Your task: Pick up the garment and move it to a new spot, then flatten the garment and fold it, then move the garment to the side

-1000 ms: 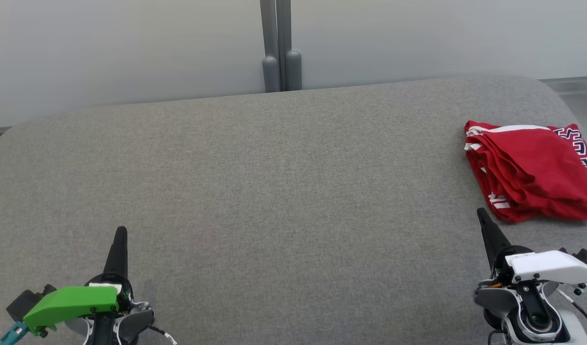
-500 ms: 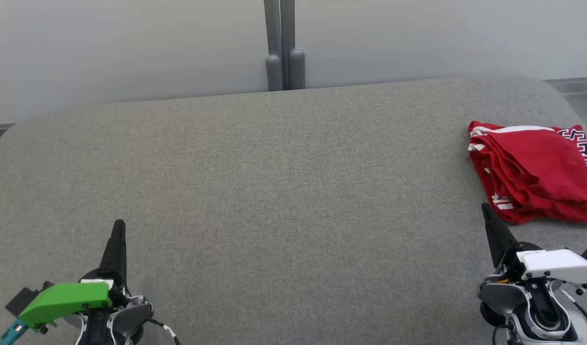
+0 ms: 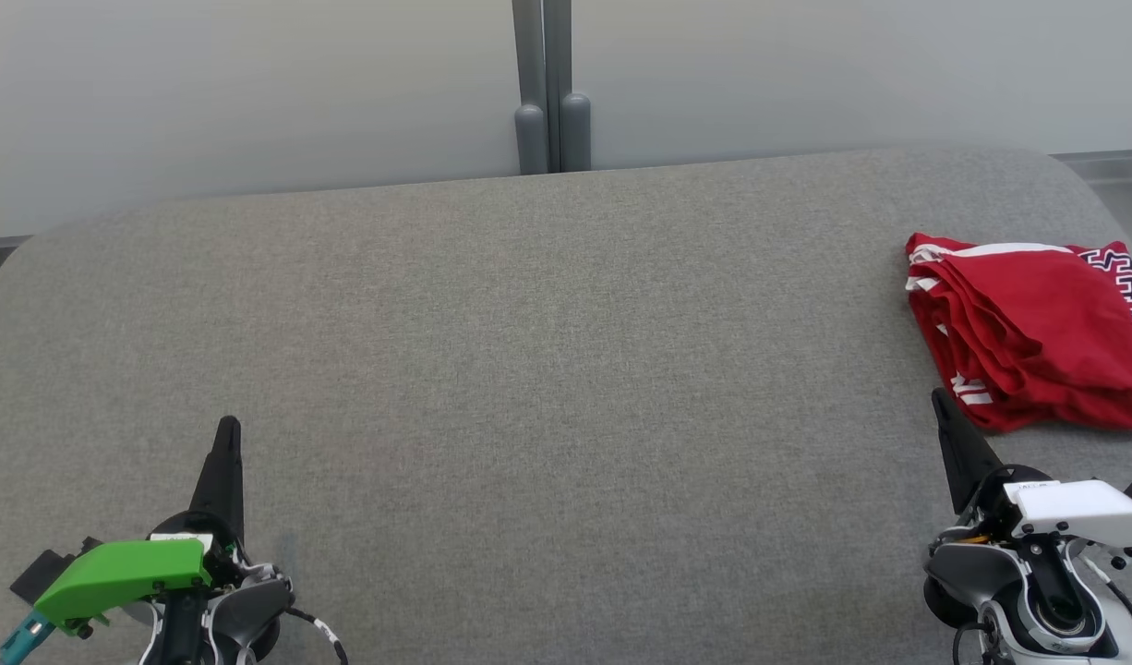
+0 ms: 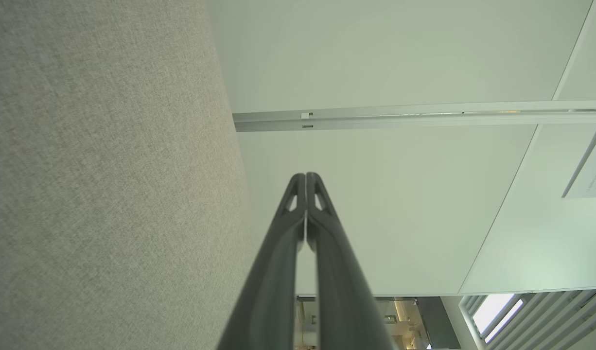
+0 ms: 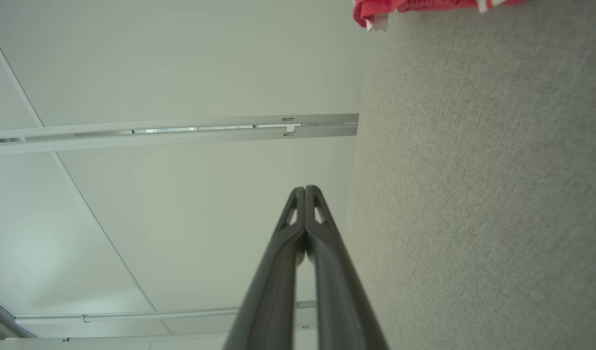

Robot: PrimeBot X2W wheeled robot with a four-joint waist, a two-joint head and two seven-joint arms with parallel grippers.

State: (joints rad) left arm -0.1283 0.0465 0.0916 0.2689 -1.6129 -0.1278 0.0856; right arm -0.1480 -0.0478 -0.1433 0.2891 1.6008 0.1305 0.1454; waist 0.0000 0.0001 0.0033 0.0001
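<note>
I see the folded garment (image 3: 1037, 337) at the table's (image 3: 566, 369) right edge. My left gripper (image 3: 227, 427) and right gripper (image 3: 940, 399) sit clenched, empty

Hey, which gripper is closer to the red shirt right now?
Right. The right gripper sits just beside the near corner of the red shirt. The left gripper is far off across the grey cushion.

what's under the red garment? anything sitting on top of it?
The red garment lies in loose folds directly on the grey padded surface, near its right edge. Nothing rests on top of it. Anything beneath the cloth or between its layers is covered.
</note>
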